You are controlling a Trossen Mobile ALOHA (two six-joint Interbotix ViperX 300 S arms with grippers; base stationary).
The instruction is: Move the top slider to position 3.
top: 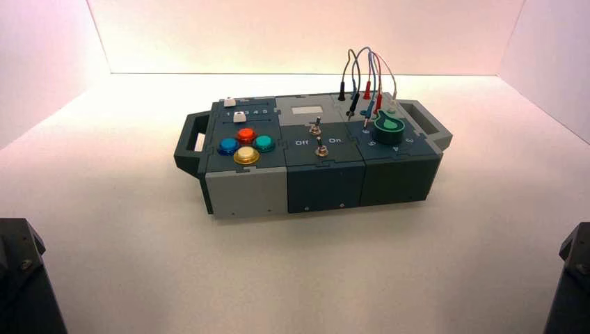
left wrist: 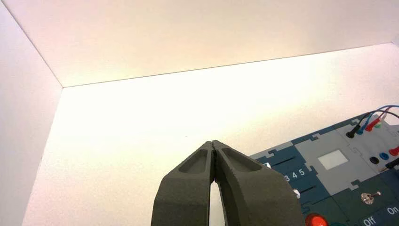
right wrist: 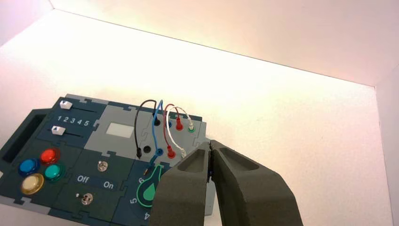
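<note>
The box [top: 327, 182] stands in the middle of the white floor. The top slider's white knob [top: 229, 102] sits on the far left of the panel; in the right wrist view [right wrist: 66, 104] it is near the digit 1 end of its track. The printed digit 3 [right wrist: 73, 121] is in the row between the two sliders. The second white knob [right wrist: 58, 130] sits below that row. My left gripper [left wrist: 214, 142] is shut and empty, held back to the left of the box. My right gripper [right wrist: 210, 143] is shut and empty, held back on the box's right.
Four round buttons, red [top: 245, 133], blue [top: 227, 145], green [top: 264, 142] and yellow [top: 245, 154], lie near the sliders. Two metal toggle switches [top: 315, 127] stand mid-panel, a green dial [top: 389, 126] and plugged wires [top: 367, 76] at the right. Handles [top: 191, 142] stick out at both ends.
</note>
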